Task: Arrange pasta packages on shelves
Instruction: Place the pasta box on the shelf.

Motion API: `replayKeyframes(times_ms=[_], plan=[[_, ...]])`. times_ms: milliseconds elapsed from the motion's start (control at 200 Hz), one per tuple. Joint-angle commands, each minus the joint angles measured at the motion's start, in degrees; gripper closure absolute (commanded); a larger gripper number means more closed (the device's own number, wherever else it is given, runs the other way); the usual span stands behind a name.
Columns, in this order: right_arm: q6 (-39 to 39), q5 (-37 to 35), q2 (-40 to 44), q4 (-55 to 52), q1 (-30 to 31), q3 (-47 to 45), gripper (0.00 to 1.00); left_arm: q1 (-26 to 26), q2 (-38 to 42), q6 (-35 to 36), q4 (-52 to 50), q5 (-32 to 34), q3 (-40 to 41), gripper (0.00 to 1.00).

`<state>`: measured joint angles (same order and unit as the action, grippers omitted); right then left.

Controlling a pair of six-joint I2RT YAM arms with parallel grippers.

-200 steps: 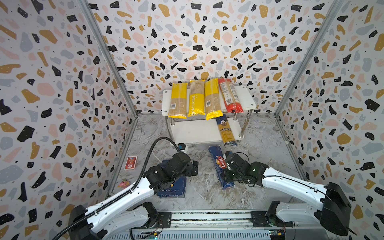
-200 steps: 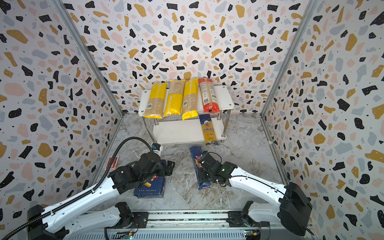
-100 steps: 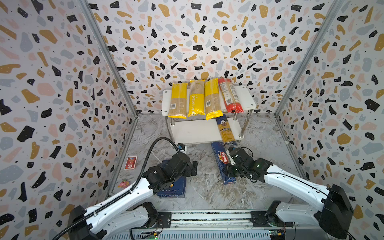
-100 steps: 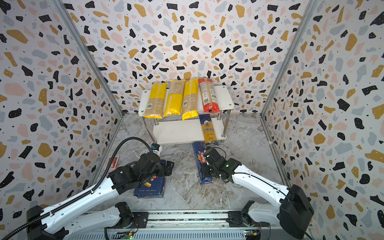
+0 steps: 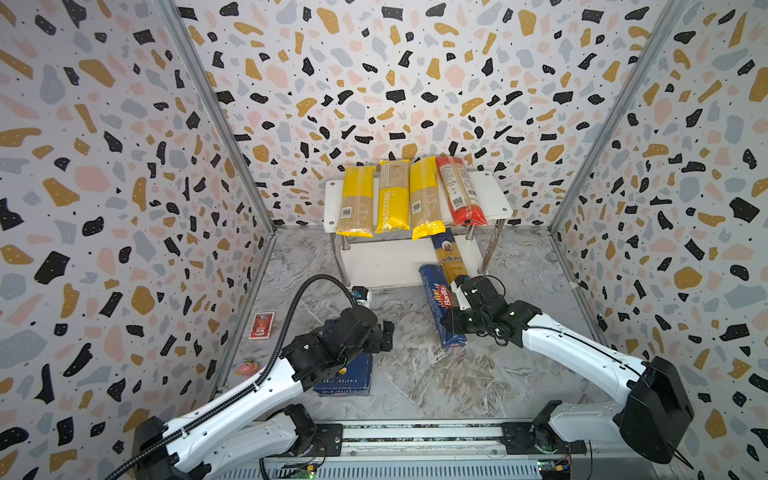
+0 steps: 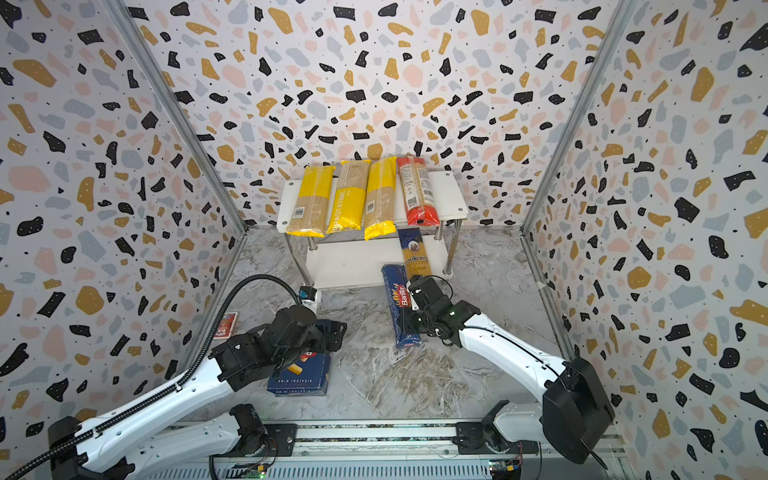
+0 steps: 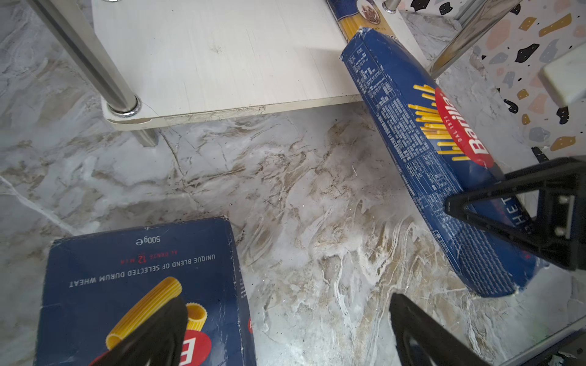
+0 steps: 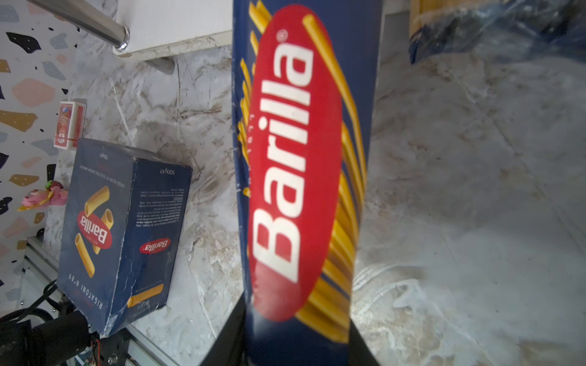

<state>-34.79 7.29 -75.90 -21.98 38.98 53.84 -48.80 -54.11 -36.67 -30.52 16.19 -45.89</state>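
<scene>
— Right wrist view: what is cut off there?
— The right gripper [image 8: 298,355]. Only the roots of its two black fingers [image 8: 229,334] show at the frame's edge. They press on either side of the narrow Barilla box [image 8: 298,152], whose print is blurred by closeness. The gripper is clamped on that box.
— And from above?
— In both top views the left arm [image 5: 266,386] covers most of the wide Barilla box [image 5: 347,376]; only its near strip reading "RIGATONI" is clear. The near end of the ankara bag [image 5: 449,257] is hidden behind the right gripper [image 5: 449,326], and its far end lies under the top board.
— Where does the narrow box sit against that gripper?
— Between the jaws, gripped toward its near end. Its far end reaches over the lower board's front edge at the right end, just beside the ankara bag. I cannot tell whether its near end touches the bench [image 5: 415,386].
— The left gripper [image 7: 285,304]?
— Spread wide and empty, over the wide box's far right corner. One finger [image 7: 155,331] is above the box, the other above bare bench.
— What do the shelves [image 5: 494,199] hold?
— On the top board, three yellow spaghetti bags [image 5: 392,195] lie side by side and overhang the front edge, with the red-orange bag [image 5: 459,189] to their right. The ankara bag lies on the lower board. Near the bench's left edge lie a small red pack [image 5: 262,325] and a pink thing [image 5: 245,368], too small to identify.
</scene>
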Motion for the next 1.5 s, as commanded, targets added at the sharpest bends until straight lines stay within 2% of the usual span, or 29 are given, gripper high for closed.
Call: replayKeyframes(times_ms=[0,130,571,801,1492], plan=[[2.6,2.2,1.1,9.0,-2.4,3.9,0.69,0.3,-2.1,1.1,-0.5,0.2,-2.0,0.00],[3.0,5.8,-1.8,11.5,-5.2,5.6,0.69,0.3,-4.3,0.9,-1.6,-0.5,-3.3,0.01],[4.7,9.2,-13.0,16.6,-8.1,11.5,0.69,0.3,-3.4,2.5,-0.8,-0.1,-4.0,0.01],[4.5,11.4,-16.9,19.4,-9.8,14.5,0.70,0.3,-5.4,3.7,-1.5,1.1,-5.4,0.01],[1.8,18.2,-30.8,30.4,-10.5,24.9,0.70,0.4,-5.2,5.1,-1.7,1.7,-5.6,0.01]])
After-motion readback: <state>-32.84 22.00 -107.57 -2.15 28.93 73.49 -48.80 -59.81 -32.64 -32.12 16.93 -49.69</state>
